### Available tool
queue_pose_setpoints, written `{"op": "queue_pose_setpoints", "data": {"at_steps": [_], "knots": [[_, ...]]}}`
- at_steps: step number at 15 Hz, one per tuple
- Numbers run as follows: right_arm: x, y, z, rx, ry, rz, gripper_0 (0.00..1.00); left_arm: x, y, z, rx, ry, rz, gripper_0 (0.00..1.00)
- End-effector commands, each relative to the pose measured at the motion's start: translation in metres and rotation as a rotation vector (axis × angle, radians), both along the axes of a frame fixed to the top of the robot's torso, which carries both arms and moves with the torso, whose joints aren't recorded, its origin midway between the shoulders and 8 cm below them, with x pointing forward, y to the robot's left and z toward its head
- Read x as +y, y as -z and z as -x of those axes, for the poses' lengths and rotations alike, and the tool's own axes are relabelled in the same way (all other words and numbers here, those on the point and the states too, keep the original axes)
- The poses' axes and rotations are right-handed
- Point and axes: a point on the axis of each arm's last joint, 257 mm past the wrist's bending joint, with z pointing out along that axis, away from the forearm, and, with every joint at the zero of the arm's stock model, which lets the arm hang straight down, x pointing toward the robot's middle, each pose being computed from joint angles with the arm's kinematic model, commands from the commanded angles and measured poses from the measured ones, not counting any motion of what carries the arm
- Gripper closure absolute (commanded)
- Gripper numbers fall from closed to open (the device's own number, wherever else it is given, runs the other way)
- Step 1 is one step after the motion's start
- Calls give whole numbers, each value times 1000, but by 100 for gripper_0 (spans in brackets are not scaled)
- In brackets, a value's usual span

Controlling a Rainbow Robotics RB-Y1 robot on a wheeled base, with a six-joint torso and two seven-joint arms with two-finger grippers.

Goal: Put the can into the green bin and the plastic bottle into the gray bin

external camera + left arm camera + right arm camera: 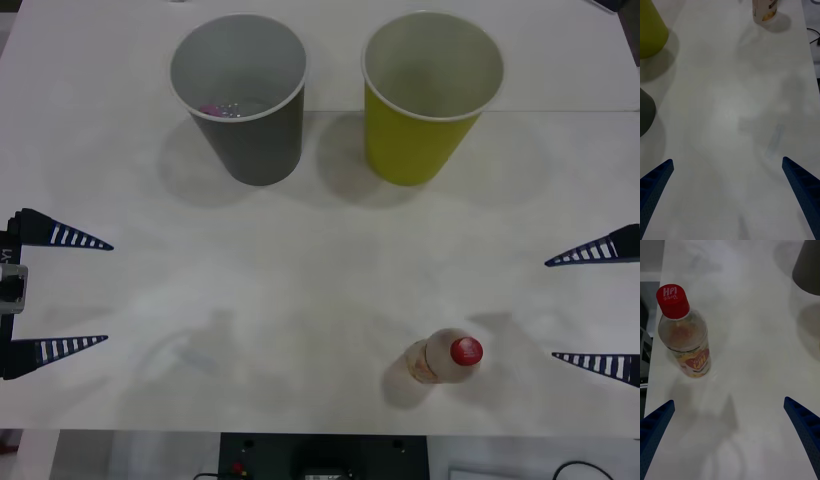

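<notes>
Left gripper [108, 292]: parked at the table's left edge, its two blue fingers spread wide with nothing between them; it is judged to be waiting, kept clear of the working area.

Gray bin [246, 110]: set upright at the far side of the table, left of centre, mouth up so that things can be dropped in. Something small and pinkish is glimpsed at its bottom; what it is cannot be told.

Green bin [425, 110]: stood upright just beside the gray bin, on its right, apart from it. No can is seen inside it.

Table [300, 300]: white, with a bare stretch between the bins and the near edge.

Plastic bottle [445, 360]: stood upright near the front edge, right of centre, well apart from both bins. Its long axis is vertical, with the red cap pointing up. It is touched by nothing.

Right gripper [548, 309]: held at the table's right edge, fingers wide apart and empty, near the bottle. It is judged the better-placed arm to take the bottle.
</notes>
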Motion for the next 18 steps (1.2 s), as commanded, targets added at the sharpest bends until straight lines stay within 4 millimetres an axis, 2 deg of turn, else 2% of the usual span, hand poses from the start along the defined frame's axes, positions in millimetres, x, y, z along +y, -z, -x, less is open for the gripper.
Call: {"op": "queue_pose_setpoints", "data": {"at_steps": [1,13,18], "knots": [[5,13,-3,-25,-54,-13,0,0,0,0,0,0,0,0],[31,55,-2,-46,-131,-136,0,0,0,0,0,0,0,0],[34,75,-7,-99,-169,-167,0,0,0,0,0,0,0,0]]}}
